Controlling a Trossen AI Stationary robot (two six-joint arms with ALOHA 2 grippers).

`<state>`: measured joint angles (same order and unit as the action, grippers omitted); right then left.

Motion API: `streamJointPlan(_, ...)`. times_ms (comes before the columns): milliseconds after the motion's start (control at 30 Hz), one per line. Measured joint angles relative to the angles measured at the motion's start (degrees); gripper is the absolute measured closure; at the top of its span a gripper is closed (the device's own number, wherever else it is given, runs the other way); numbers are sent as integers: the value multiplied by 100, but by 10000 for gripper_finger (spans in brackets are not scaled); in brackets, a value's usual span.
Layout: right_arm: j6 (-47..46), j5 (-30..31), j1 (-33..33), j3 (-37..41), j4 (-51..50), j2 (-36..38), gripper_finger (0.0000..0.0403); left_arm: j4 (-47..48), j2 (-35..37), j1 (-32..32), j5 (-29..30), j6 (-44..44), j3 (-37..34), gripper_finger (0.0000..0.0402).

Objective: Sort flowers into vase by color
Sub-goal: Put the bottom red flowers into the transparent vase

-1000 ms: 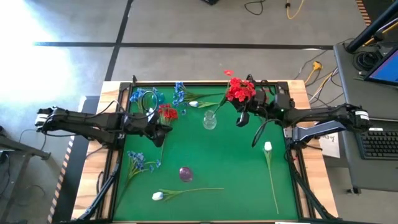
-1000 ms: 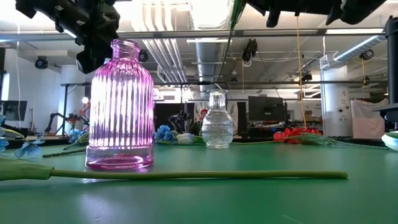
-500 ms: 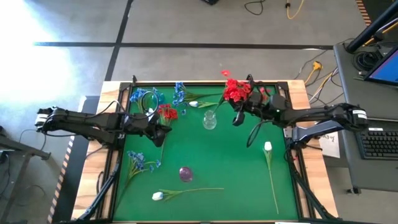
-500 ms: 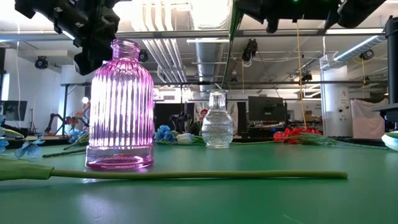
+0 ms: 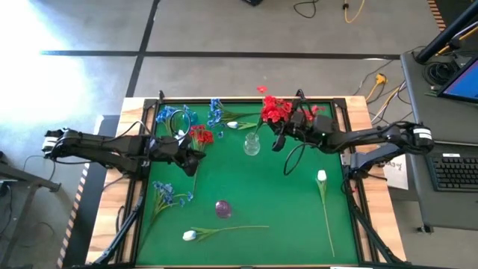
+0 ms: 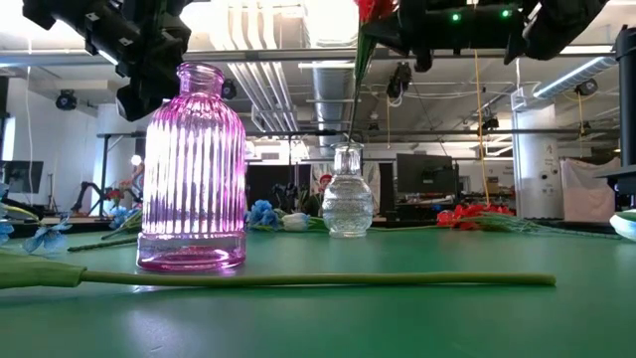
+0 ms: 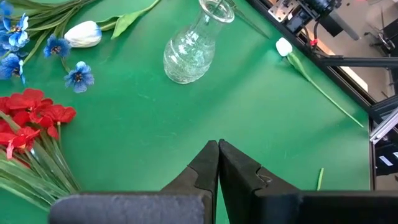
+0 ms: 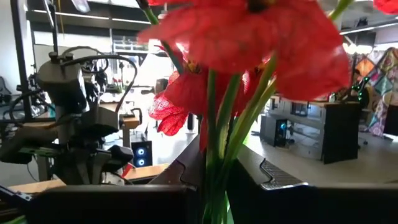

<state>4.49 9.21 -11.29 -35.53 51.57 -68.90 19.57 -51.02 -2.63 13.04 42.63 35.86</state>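
High view: right tool point(image 5: 286, 136) pinches red flowers point(image 5: 274, 109) by the stems above the clear vase point(image 5: 252, 144). Light, floppy; grip mid-stem. Left tool point(image 5: 196, 158) is pressed together, idle over the bench point(image 5: 284, 217).

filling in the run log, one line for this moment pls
right gripper: shut on red flowers, above clear vase | left gripper: shut, empty, waiting | pink vase: empty
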Motion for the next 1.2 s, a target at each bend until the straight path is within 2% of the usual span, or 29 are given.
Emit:
streamJointPlan(433, -158, -6, 0, 0, -473, -22, 354, 98, 2, 0, 93, 254, 0, 401)
streamJointPlan(833, -83, -7, -17, -2, -941, -22, 233, 443, 0, 17, 427, 1034, 0, 401)
streamJointPlan(1200, -13, -9, -50, -2, -1432, -20, 151, 589, 0, 192, 868, 1444, 0, 401)
